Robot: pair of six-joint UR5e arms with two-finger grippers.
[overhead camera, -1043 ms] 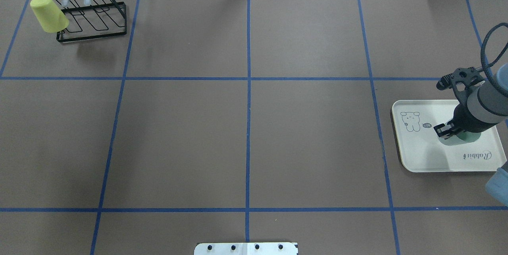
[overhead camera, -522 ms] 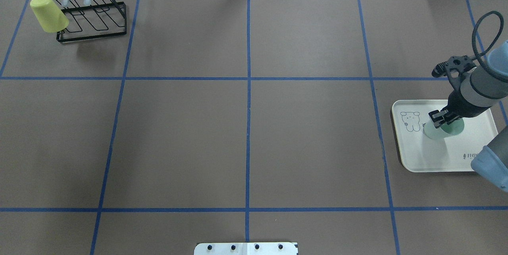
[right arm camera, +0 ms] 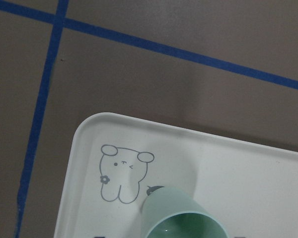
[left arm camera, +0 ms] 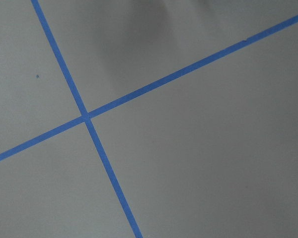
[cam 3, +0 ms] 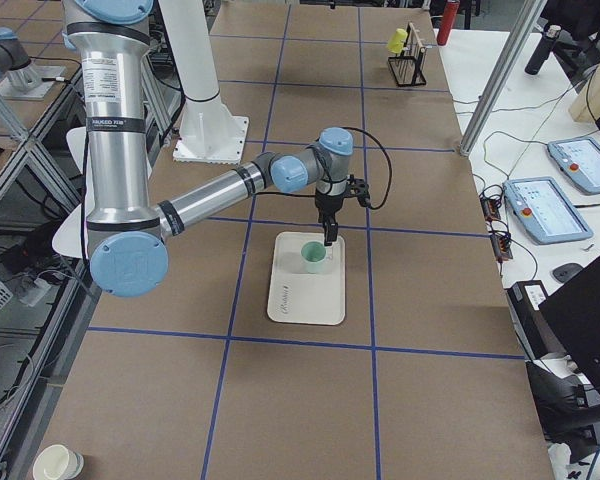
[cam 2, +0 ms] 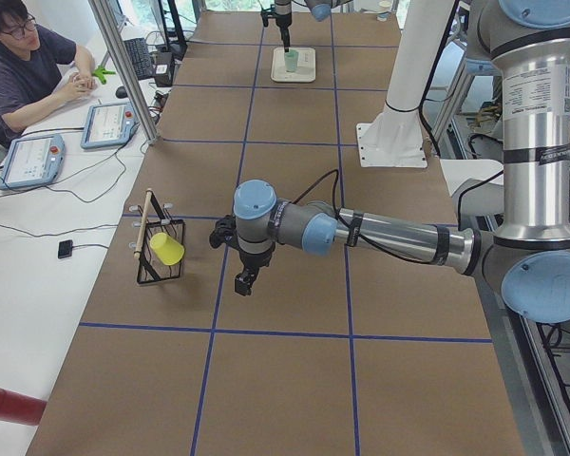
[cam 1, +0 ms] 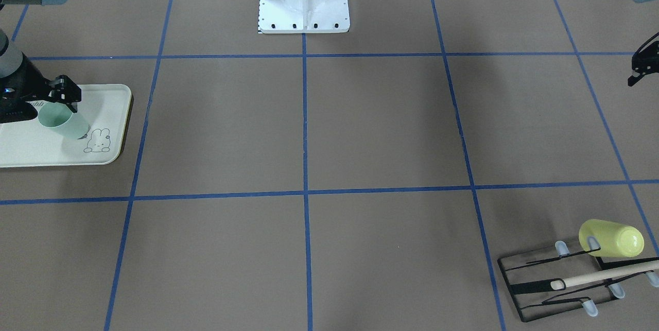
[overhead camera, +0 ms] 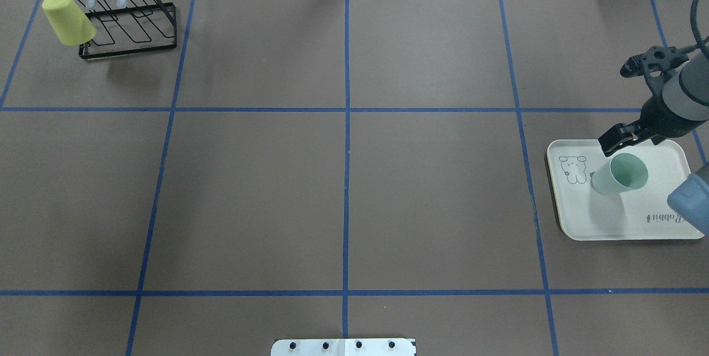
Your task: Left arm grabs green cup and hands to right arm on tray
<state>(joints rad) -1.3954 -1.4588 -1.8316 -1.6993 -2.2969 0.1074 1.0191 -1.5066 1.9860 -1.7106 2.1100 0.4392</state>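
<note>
Facing the robot: the right gripper [cam 1: 66,95] hangs over the tray [cam 1: 110,109] with its jaws apart, and the frame's edge cuts off its wrist. The green cup [cam 1: 64,122] stands on the tray just under the fingertips; whether a finger touches the rim is hard to make out. The left gripper [cam 1: 641,66] is only a black sliver at the opposite edge, so I cannot tell whether its jaws are apart or together.
Overhead: the cup is upright, mouth up, beside the bunny drawing [overhead camera: 573,169]. The spread jaws sit over the tray's far edge, clear of the cup, with nothing between them. The right arm [overhead camera: 684,96] hides the tray's near right corner and part of the "Rabbit" script [overhead camera: 662,217].
Left end: the left gripper points down above the table [cam 2: 294,380], near the rack [cam 2: 144,223] that holds the yellow-green cup [cam 2: 167,249]. Its jaws are too small to judge. The green cup and tray are tiny at the far end.
Right end: the right gripper's fingertips hang just above the cup's far rim. The cup sits in the tray's far half.
Left wrist: this view shows only the table cover and crossing blue tape [left arm camera: 87,117].
Right wrist: the bottom edge cuts off the cup's mouth, which lies next to the bunny drawing.
</note>
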